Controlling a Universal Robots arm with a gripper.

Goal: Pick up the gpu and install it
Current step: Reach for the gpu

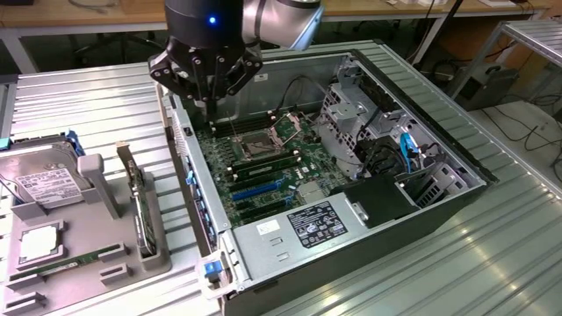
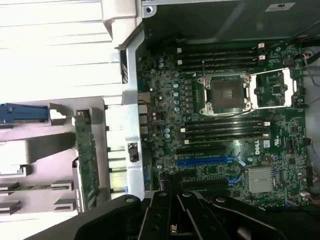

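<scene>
Ribbed metal tabletop (image 1: 501, 263) carries an open computer case (image 1: 439, 204) lying on its side, with the motherboard (image 1: 272, 168) facing up. On the board sit an open processor socket (image 1: 263, 140), rows of dark memory slots and a blue expansion slot (image 2: 205, 161). A power supply (image 1: 307, 227) with a white-and-black label fills the near end of the case, and drive cages with blue cables line the side toward the exterior view's right.

Just beside the case, toward the exterior view's left, stands a grey holder (image 1: 105, 191). The gpu (image 1: 139, 204) rests in it on its long edge, upright in a narrow slot, with the dark green board toward the case and the metal bracket at the far end. Nothing touches the card but its holder. A hard drive (image 1: 39, 184) with a white label leans in the same holder farther to the exterior view's left, with a square processor chip (image 1: 39, 242) lying flat and a long green memory stick (image 1: 62, 266) standing on its edge nearer the camera.

The gripper (image 1: 209, 97) hangs above the far rear corner of the case, over the edge of the motherboard — well apart from the gpu and not in contact with anything. Its black fingers (image 2: 160, 215) are drawn together to a point and grasp nothing. In the wrist view the gpu lies outside the case's rear wall, and the blue slot is near the fingers.
</scene>
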